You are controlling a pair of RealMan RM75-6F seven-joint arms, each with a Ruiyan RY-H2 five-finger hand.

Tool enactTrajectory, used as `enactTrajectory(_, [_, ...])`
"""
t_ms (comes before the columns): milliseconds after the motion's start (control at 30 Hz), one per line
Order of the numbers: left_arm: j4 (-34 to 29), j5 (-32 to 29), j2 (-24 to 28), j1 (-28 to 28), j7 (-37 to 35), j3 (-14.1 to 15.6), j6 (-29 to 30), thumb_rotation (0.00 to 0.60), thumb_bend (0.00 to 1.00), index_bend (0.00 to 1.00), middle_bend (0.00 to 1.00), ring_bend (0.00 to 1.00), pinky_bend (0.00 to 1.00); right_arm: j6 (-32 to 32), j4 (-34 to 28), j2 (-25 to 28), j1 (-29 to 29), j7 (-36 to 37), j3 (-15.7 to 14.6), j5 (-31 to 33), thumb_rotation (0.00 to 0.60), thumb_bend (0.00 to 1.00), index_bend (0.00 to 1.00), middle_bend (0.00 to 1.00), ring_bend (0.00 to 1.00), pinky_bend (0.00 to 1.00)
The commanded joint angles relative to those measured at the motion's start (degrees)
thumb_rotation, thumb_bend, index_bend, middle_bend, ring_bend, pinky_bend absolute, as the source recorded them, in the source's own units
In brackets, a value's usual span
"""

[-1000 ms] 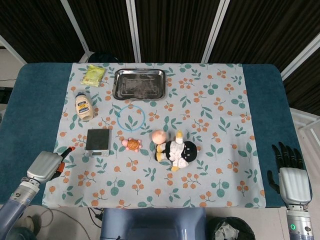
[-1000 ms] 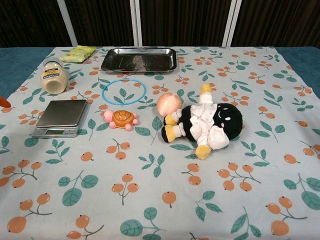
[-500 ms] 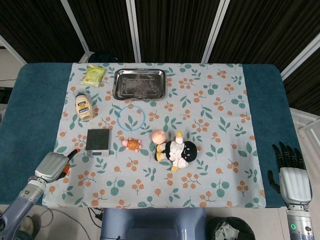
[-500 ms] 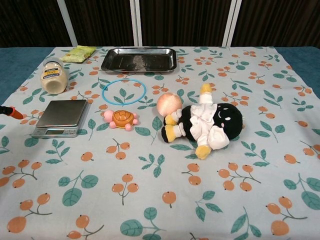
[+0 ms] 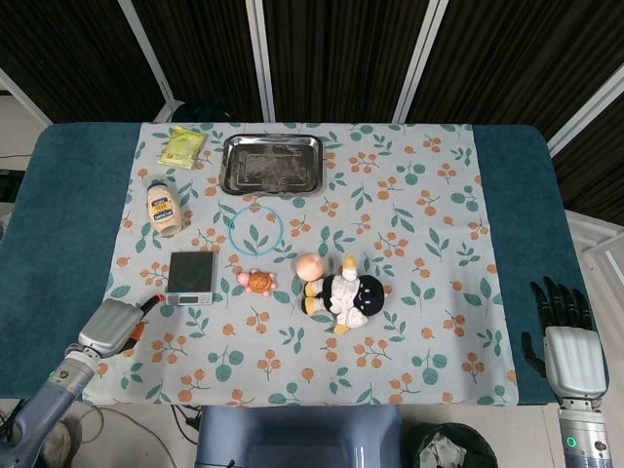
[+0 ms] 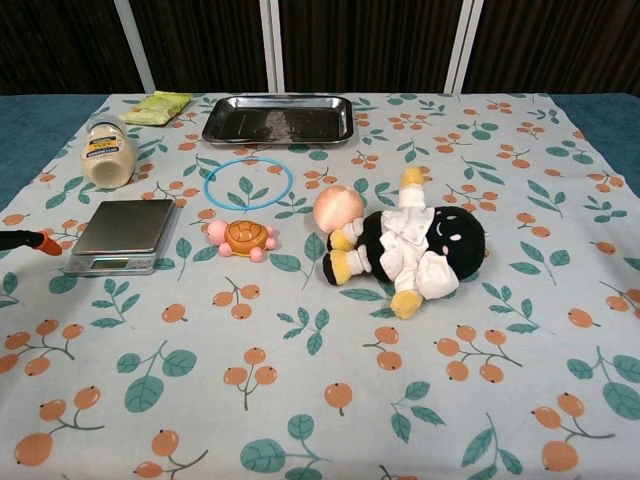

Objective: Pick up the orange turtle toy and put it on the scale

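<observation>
Hovering beside the scale point(image 5: 191, 277), left hand point(image 5: 114, 328) (fingers point(image 6: 38, 241) extended) holds nothing.

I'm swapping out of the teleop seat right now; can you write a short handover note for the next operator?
Left hand: holds nothing, at the near left table edge, just short of the scale; whether its fingers are curled is hard to tell.
Right hand: open, fingers spread, at the near right edge, far from everything.
Small orange turtle toy with pink limbs: lying on the floral cloth, just right of the flat silver digital scale, not touching it.
Done: nothing; the turtle is untouched.
Left: grasp the turtle, lift it, set it on the scale's platform.
</observation>
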Motion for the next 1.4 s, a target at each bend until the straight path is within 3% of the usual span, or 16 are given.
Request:
enactTrajectory(33, [0.1, -0.2, -0.1, -0.1, 0.2, 0.1, -0.1, 0.6, 0.63, 0.16, 0.75, 0.59, 0.68, 0.0, 0.0, 0.0, 0.0, 0.0, 0.0, 0.0, 0.6, 0.53, 0.0, 0.0, 0.01, 0.0])
enactTrajectory(1400, [0.7, -2.5, -1.9, -2.0, 1.9, 1.1, -0.7, 0.6, 0.63, 0.16, 0.74, 0.58, 0.67, -0.3, -0.1, -0.2, 0.1, -0.6, 0.1, 0.5, 0.6, 0.53, 0.0, 0.0, 0.01, 0.0])
